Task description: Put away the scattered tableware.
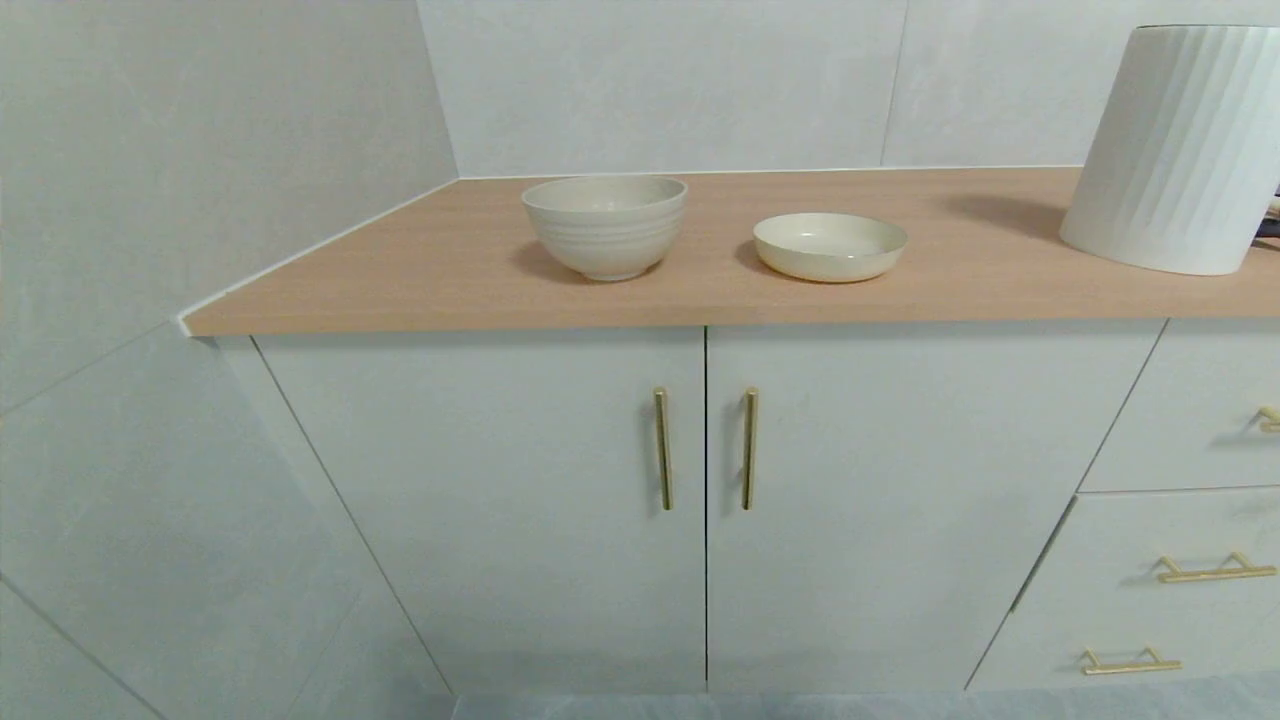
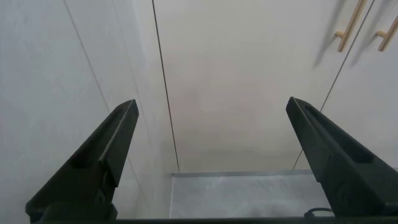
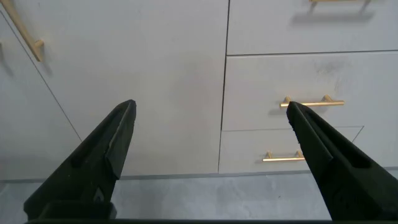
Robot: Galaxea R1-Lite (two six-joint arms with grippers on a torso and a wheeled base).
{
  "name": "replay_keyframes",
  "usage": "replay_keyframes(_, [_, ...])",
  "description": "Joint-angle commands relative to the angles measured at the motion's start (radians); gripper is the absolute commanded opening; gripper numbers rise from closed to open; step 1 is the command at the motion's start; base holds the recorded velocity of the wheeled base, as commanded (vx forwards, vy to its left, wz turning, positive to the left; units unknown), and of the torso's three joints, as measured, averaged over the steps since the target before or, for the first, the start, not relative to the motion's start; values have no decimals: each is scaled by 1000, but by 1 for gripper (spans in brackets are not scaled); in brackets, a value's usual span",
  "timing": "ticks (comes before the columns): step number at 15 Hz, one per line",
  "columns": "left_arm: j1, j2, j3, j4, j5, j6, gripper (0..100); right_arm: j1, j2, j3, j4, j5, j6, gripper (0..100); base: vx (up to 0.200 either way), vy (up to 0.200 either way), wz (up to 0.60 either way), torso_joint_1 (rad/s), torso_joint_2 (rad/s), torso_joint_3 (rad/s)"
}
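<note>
A deep ribbed beige bowl (image 1: pixel 605 224) stands on the wooden countertop (image 1: pixel 420 270), left of centre. A shallow cream dish (image 1: pixel 830 245) sits to its right, apart from it. My left gripper (image 2: pixel 211 112) is open, held low in front of the white cabinet door near the floor. My right gripper (image 3: pixel 211 109) is open too, low before the cabinet and the drawer fronts. Nothing is between either pair of fingers.
A tall white ribbed container (image 1: pixel 1185 150) stands at the counter's right. Below are two shut cabinet doors with gold handles (image 1: pixel 662 448) (image 1: pixel 749 448), and drawers with gold pulls (image 1: pixel 1215 570) (image 3: pixel 314 102) to the right. Tiled walls close off the left and back.
</note>
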Motion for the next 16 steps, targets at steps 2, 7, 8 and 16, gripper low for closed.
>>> replay_keyframes(2, [0, 0, 0, -1, 0, 0, 100, 0, 0, 0, 0, 0, -3, 100, 0, 0, 0, 0, 0, 0])
replay_keyframes(7, [0, 0, 0, -1, 0, 0, 100, 69, 468, -434, 29, 139, -2, 100, 0, 0, 0, 0, 0, 0])
replay_keyframes(8, [0, 0, 0, -1, 0, 0, 100, 74, 606, -486, 24, 185, -2, 100, 0, 0, 0, 0, 0, 0])
replay_keyframes(16, [0, 0, 0, 1, 0, 0, 100, 505, 1450, -831, -241, 236, 142, 100, 0, 0, 0, 0, 0, 0])
